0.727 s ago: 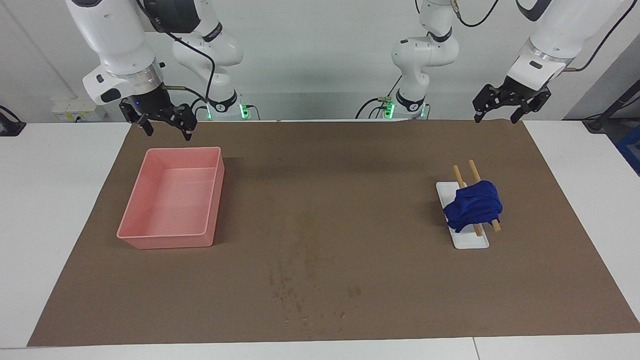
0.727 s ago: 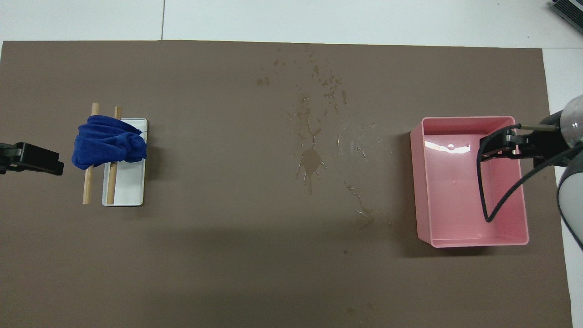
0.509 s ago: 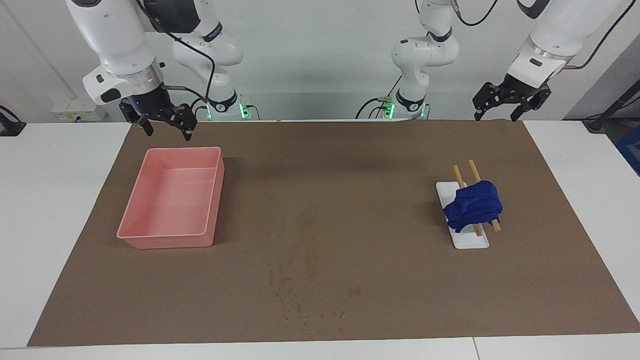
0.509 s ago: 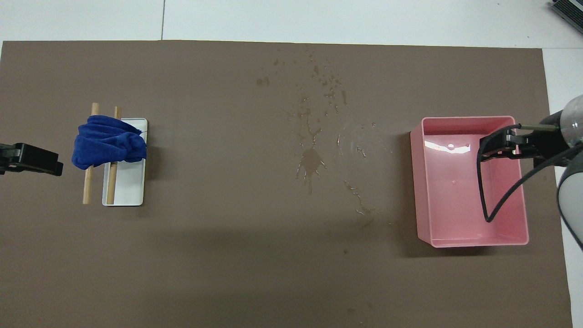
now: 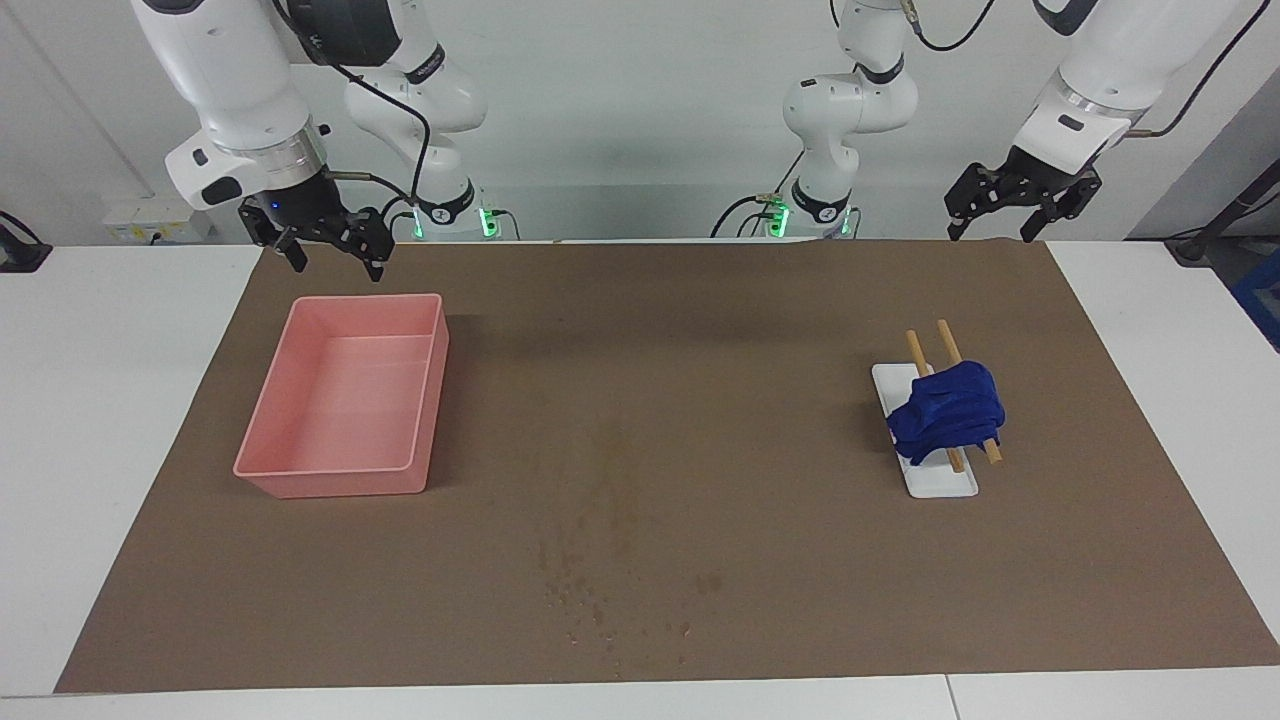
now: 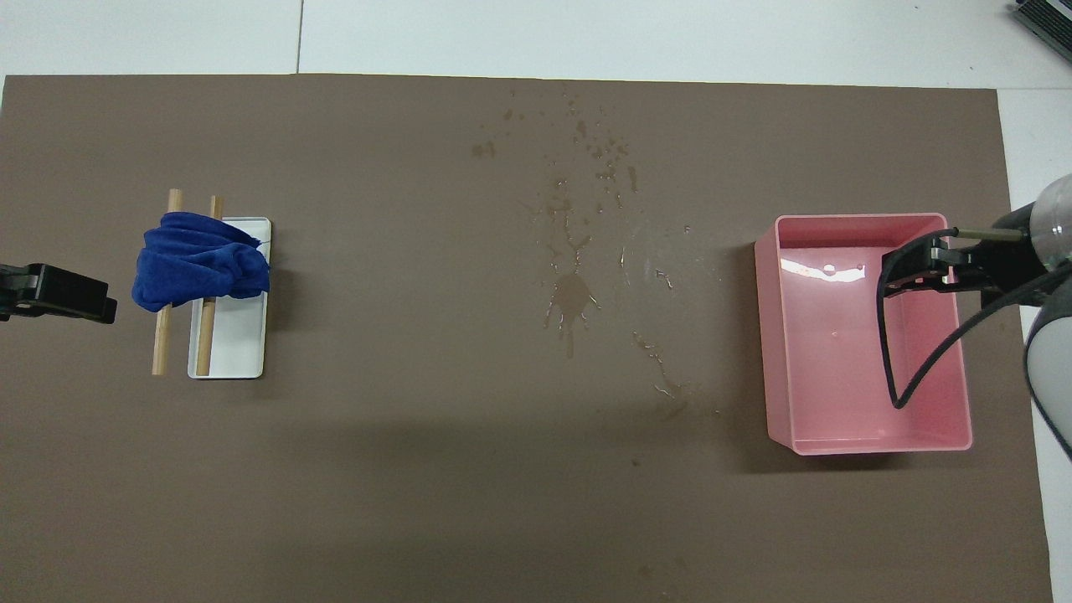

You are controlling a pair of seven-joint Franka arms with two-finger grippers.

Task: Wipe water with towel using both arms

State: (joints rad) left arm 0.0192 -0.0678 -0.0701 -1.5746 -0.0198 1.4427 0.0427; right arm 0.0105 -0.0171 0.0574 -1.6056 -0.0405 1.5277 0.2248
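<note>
My left gripper (image 5: pixel 1018 205) is still over the mat's robot-side edge, fingers spread and empty; my right gripper (image 5: pixel 322 240), spread too, waits over the pink tray (image 5: pixel 300 470). The towel (image 5: pixel 947 412) sits untouched across the sticks on the white dish (image 5: pixel 945 485). The water (image 6: pixel 571 297), mid-mat and farther out, is unwiped, so I judge nothing has begun.

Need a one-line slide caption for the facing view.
Both grippers raised, left gripper and right gripper open, with towel draped on two sticks and water unwiped on the mat.
</note>
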